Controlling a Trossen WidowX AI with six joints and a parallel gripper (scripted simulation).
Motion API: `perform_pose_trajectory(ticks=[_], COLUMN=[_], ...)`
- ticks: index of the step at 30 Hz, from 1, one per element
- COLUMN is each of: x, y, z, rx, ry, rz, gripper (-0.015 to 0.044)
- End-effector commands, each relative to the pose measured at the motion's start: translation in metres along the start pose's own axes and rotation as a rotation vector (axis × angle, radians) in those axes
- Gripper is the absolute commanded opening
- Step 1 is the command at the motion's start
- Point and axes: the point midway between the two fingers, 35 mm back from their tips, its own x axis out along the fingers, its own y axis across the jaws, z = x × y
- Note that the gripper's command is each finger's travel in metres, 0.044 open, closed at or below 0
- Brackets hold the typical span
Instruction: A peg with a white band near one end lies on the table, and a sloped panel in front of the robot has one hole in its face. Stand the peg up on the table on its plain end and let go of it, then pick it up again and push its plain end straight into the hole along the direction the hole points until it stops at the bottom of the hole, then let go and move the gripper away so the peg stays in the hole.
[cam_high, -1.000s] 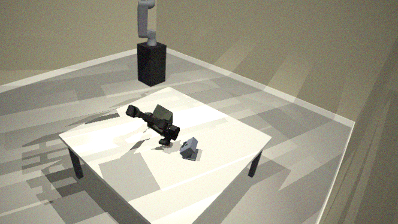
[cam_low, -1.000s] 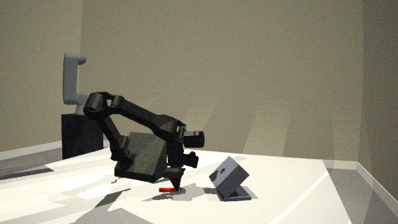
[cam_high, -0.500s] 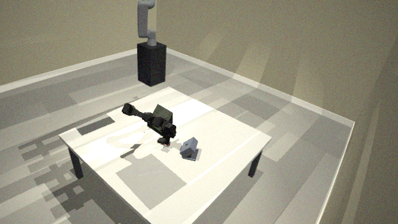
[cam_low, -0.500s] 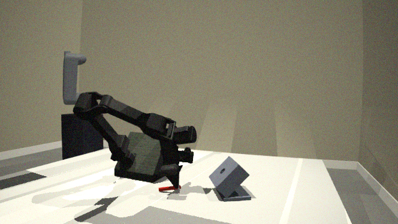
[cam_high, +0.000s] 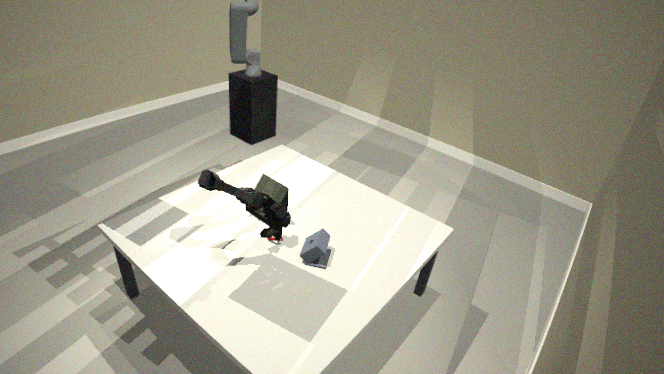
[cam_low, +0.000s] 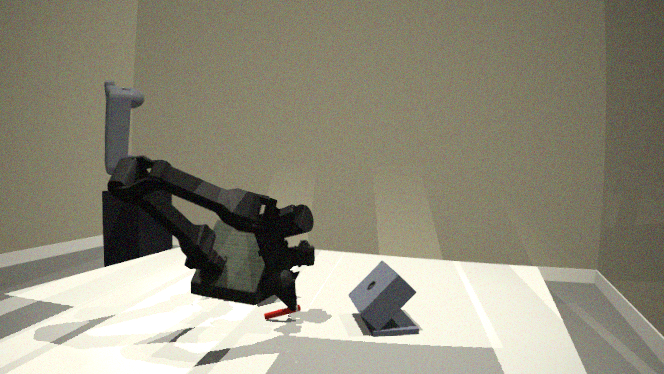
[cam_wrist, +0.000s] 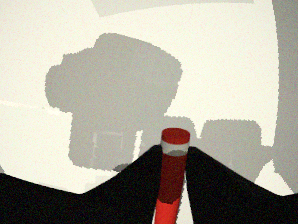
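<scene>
Two fingers of the end effector (cam_high: 274, 237) (cam_low: 294, 309) (cam_wrist: 175, 162) are drawn nearly together, a narrow gap between them, and grasp the red peg (cam_high: 274, 239) (cam_low: 281, 313) (cam_wrist: 171, 172) close to its white-banded end. In the wrist view the band sits just beyond the fingertips, with a red cap past it, and the rest of the shaft runs back between the fingers. The exterior view shows the peg low over the desk (cam_high: 380, 220) (cam_low: 425, 295) (cam_wrist: 230, 60), tilted: its long axis is nearer level than upright, the gripped end higher and toward the sloped panel (cam_high: 316, 246) (cam_low: 382, 294), the plain end lower and pointing away from it. Whether that plain end touches the desk, I cannot tell. The panel stands apart from the peg, its single hole (cam_high: 311, 241) (cam_low: 371, 285) unfilled.
</scene>
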Motion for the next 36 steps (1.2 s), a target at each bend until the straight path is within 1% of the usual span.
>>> perform_pose_trajectory(ticks=[1, 36], x=[-0.003, -0.021], y=[0.000, 0.000], z=[-0.002, -0.017], rx=[-0.002, -0.005], ry=[-0.036, -0.339], rz=[0.002, 0.002], gripper=[0.0049, 0.0049])
